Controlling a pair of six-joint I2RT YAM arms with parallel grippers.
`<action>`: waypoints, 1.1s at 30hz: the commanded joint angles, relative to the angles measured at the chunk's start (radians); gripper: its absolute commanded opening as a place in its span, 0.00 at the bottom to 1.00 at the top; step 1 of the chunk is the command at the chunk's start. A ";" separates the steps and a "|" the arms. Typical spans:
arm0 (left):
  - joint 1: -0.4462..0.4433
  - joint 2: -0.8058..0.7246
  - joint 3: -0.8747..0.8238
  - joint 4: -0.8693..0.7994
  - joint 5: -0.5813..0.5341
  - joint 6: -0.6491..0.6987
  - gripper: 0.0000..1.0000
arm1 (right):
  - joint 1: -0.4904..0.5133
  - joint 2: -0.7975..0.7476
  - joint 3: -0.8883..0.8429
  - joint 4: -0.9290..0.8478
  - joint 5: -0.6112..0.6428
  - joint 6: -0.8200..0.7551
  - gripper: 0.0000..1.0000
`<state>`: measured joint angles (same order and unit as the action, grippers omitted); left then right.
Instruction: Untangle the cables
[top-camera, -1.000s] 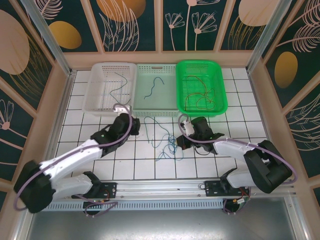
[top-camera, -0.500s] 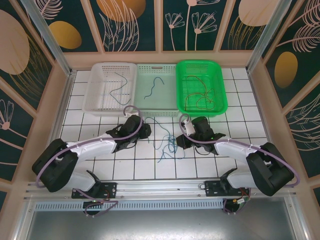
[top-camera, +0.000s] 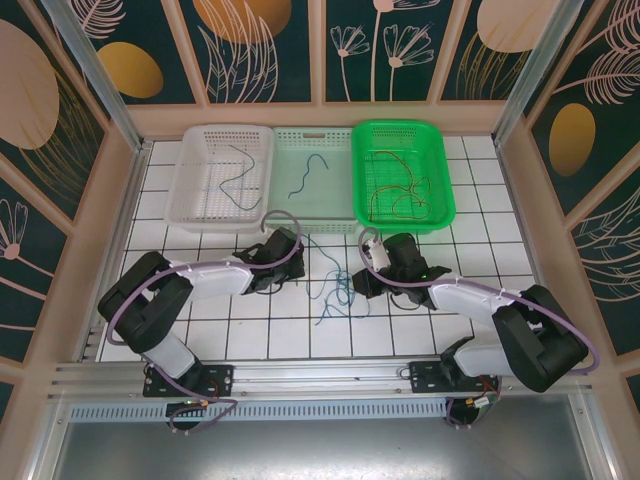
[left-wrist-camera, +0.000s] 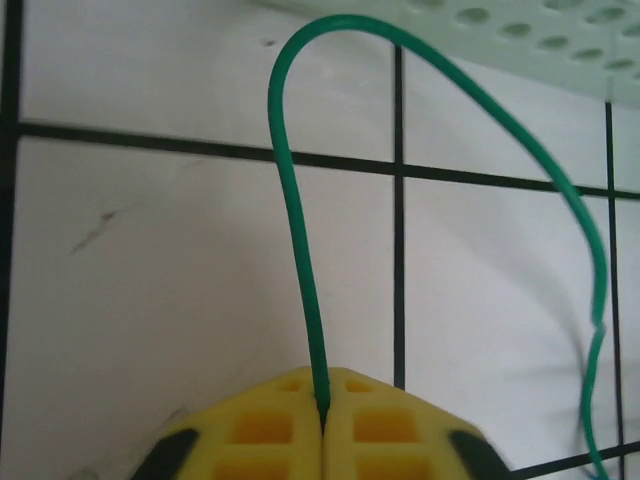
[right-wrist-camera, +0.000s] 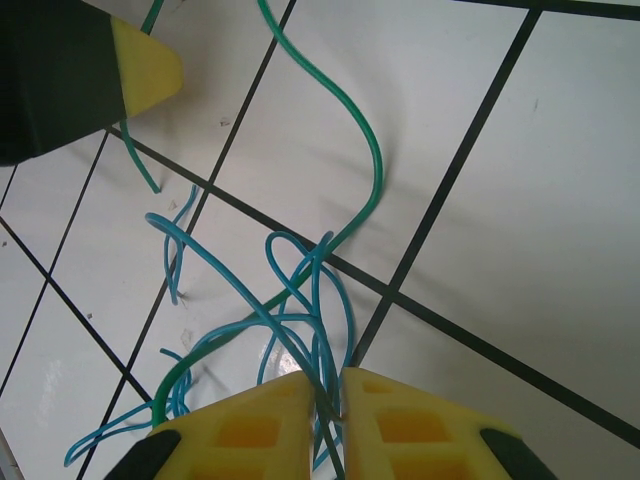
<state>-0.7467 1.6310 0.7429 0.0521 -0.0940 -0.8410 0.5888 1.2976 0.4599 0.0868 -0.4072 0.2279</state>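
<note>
Since the earlier frame my left arm (top-camera: 210, 272) has swung in to the cables (top-camera: 335, 290) on the table (top-camera: 480, 250). Left jaws pinch the green strand (left-wrist-camera: 290, 200); right jaws sit part open around blue loops (right-wrist-camera: 300, 300). The wire looks light and limp: grip near free ends.

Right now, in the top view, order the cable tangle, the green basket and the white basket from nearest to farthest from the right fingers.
1. Cable tangle, on the tiles, between the right gripper's open jaws.
2. Green basket, behind it, far right.
3. White basket, far left, clearly farthest.
</note>
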 joint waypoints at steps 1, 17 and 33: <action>0.004 -0.012 0.043 -0.063 -0.038 0.067 0.00 | -0.002 -0.008 0.016 -0.047 0.047 0.019 0.15; 0.004 -0.475 0.089 -0.408 -0.363 0.263 0.00 | -0.035 0.050 0.056 -0.127 0.113 0.073 0.23; 0.004 -0.539 0.018 -0.152 -0.131 0.266 0.00 | 0.007 0.069 0.331 -0.014 -0.099 -0.034 0.71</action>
<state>-0.7460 1.1271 0.7780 -0.1814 -0.2596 -0.5762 0.5747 1.3163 0.7521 0.0204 -0.4221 0.2188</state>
